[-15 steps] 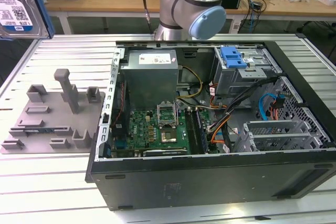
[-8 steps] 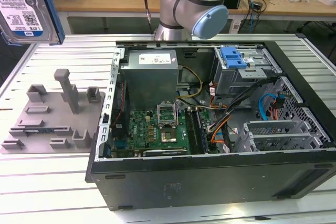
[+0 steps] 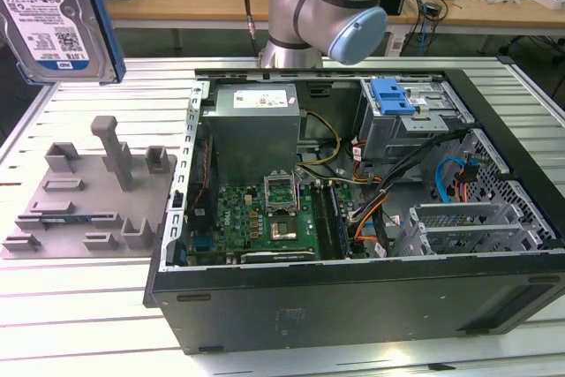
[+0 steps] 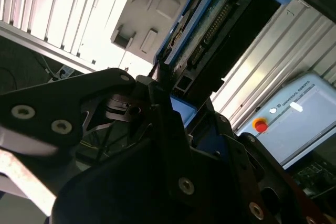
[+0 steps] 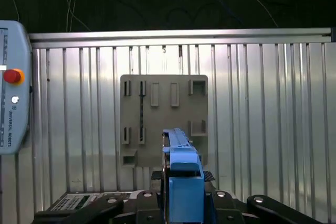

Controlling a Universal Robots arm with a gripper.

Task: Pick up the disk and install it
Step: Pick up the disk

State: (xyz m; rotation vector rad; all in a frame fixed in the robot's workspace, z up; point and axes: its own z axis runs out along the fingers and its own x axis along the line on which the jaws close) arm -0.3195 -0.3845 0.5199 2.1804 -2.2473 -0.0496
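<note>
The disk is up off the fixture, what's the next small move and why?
Probably carry the disk toward the exterior view's right, toward the drive cage: the gripper holds it raised above the grey fixture plate, outside the open case.

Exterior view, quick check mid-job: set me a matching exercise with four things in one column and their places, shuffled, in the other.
Things
1. the disk
2. grey fixture plate
3. blue bracket
4. green motherboard

Places
A. atop the metal drive cage inside the computer case
B. flat on the slatted table, at the exterior view's left of the case
C. up off the table, clamped in the gripper
D. at the bottom of the open case

Pairs: 1-C, 2-B, 3-A, 4-D
</note>
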